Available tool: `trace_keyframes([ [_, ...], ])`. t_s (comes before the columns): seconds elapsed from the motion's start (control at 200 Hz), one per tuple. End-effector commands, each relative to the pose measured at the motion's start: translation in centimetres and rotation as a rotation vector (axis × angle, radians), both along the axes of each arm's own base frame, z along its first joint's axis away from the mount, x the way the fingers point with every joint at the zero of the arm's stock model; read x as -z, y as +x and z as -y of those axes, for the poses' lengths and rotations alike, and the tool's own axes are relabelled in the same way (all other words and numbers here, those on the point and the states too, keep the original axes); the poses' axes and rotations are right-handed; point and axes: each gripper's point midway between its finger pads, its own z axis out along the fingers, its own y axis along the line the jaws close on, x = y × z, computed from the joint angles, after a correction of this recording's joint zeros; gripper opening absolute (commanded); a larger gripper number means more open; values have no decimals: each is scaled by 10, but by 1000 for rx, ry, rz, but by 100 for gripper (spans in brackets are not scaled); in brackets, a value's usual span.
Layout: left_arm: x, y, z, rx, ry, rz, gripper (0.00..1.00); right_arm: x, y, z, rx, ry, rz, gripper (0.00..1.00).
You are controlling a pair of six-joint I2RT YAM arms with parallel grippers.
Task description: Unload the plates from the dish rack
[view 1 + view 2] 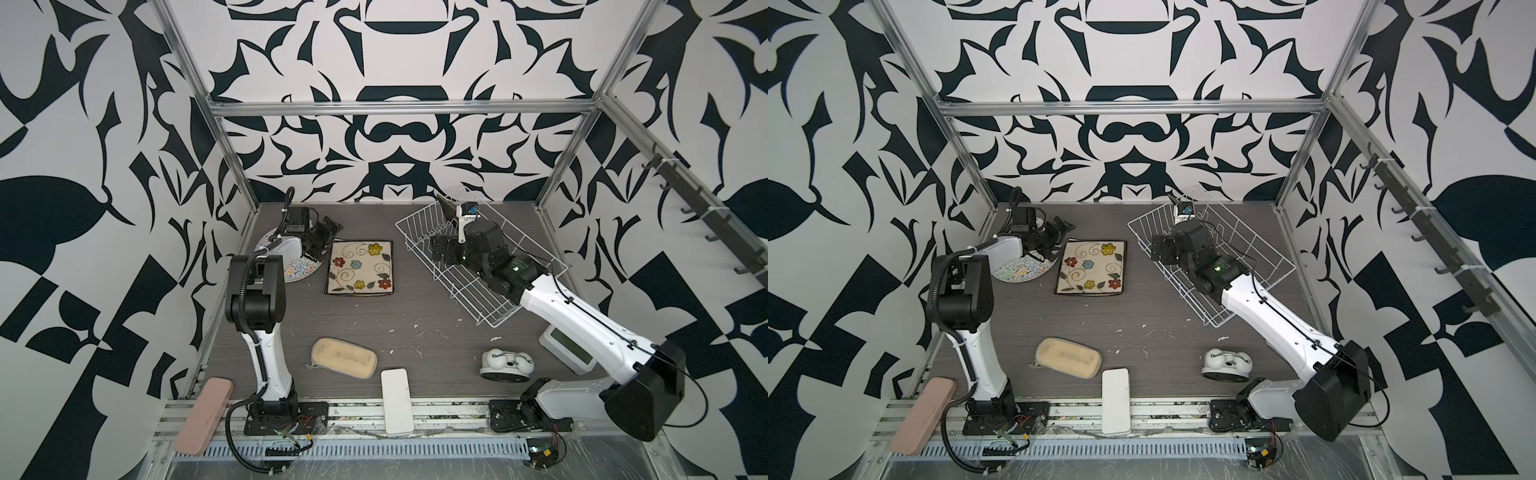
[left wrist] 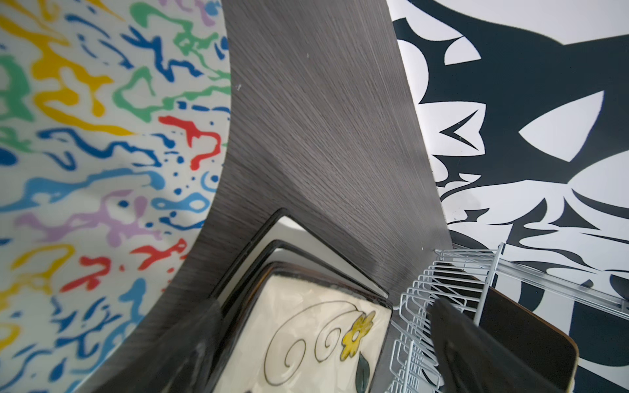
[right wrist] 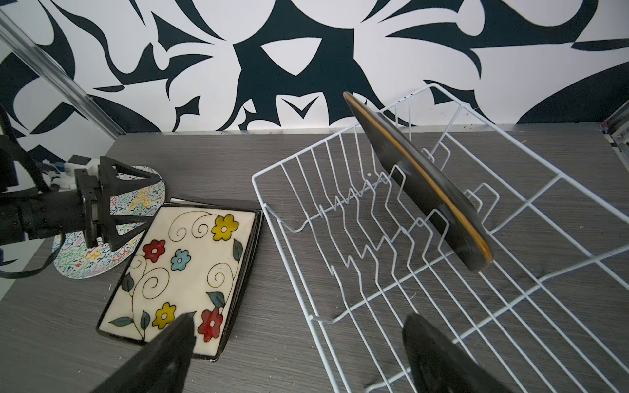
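The white wire dish rack (image 1: 498,307) (image 3: 340,211) stands at the back right in both top views. One dark square plate (image 3: 418,183) (image 1: 445,207) stands on edge between its far prongs. The cream flowered plate (image 1: 360,268) (image 1: 1091,267) (image 3: 183,272) lies flat on a stack of dark square plates, left of the rack. The round squiggle plate (image 1: 297,272) (image 2: 102,170) lies further left. My left gripper (image 1: 325,237) (image 2: 326,303) (image 3: 136,204) hovers open over the gap between the round plate and the stack. My right gripper (image 1: 438,251) (image 3: 302,315) is open above the rack's near left rim, holding nothing.
A beige sponge (image 1: 344,357) and a white flat block (image 1: 397,401) lie near the front edge. A pink block (image 1: 203,415) sits at the front left. A white twin-bell clock (image 1: 507,363) and a white display box (image 1: 567,347) sit at the front right.
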Motion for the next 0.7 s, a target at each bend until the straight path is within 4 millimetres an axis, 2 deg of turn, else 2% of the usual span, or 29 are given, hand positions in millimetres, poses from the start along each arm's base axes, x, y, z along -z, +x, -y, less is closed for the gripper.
trace_keyframes([
  [0.0,-11,0,-3,-14,21,28,99,-16,-2,7,5,1,39,99],
  [0.215,-34,-16,-19,-27,170,72,99,-23,-3,15,-9,-58,32,99],
  [0.385,-63,-34,-18,7,256,124,99,-29,-7,18,-63,-142,32,100],
  [0.46,-71,-47,-4,46,334,142,100,-28,-5,31,-43,-191,3,100],
  [0.535,-78,-64,21,114,397,176,99,-26,0,47,-17,-231,-36,98],
  [0.635,-87,-83,56,202,424,239,99,-22,5,68,18,-295,-74,85],
  [0.695,-94,-94,69,245,481,266,99,-18,8,78,32,-339,-97,81],
])
